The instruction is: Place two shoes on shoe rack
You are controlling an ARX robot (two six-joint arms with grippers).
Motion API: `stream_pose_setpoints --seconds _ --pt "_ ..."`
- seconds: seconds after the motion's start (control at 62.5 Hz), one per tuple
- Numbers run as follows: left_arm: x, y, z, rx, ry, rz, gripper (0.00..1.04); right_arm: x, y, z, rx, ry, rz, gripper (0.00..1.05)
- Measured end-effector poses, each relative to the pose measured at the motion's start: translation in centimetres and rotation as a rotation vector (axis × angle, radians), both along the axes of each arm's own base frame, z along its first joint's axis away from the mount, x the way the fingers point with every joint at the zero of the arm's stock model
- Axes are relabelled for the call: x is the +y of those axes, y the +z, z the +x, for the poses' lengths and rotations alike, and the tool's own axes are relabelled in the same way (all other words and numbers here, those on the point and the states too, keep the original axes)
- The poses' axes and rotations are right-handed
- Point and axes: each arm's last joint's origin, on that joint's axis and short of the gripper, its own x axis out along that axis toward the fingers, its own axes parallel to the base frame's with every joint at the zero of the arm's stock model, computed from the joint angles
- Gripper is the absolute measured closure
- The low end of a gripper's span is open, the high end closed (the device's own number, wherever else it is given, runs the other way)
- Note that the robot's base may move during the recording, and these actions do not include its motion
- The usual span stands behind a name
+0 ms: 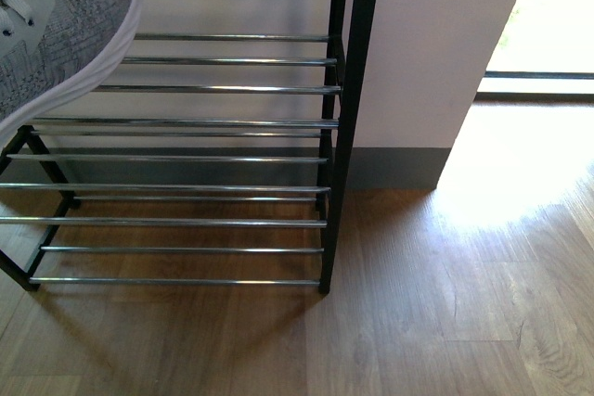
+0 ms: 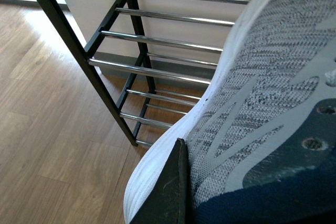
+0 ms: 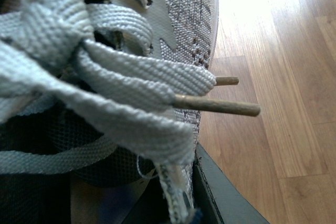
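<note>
Front view: shoe fills the top-left corner, close to the camera, grey knit upper and white sole edge overlapping the left part of the upper tier of the shoe rack; contact with the rods cannot be told. Chrome rods show uncovered from the sole edge across to the black right post, with two lower tiers below. Right of the post: white wall, grey skirting, and open wood floor with a sunlit patch. No arm or fingers show in this view. Left wrist view: same shoe seen along its side, navy collar at the near end. One dark finger of the left fingers lies pressed against the white sole, the other is hidden, and the fingers are closed on the shoe. Rack end frame stands beyond the toe, apart from it, with floor open beside it. Right wrist view, which alone shows the other shoe: its grey laces are very near the lens and two stiff tan lace tips jut past the white sole edge. A dark edge of the right fingers sits just beside the upper. They most likely grip it. Bare floor lies beyond and the rack is out of this view.
</note>
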Motion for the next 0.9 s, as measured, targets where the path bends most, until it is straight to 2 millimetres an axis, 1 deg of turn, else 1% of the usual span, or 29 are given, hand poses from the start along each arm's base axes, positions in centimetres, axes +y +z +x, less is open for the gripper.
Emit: stream_pose_setpoints --seconds 0.895 --pt "-0.04 0.0 -0.01 0.0 -0.004 0.0 1.03 -0.04 0.0 -0.03 0.001 -0.003 -0.001 1.02"
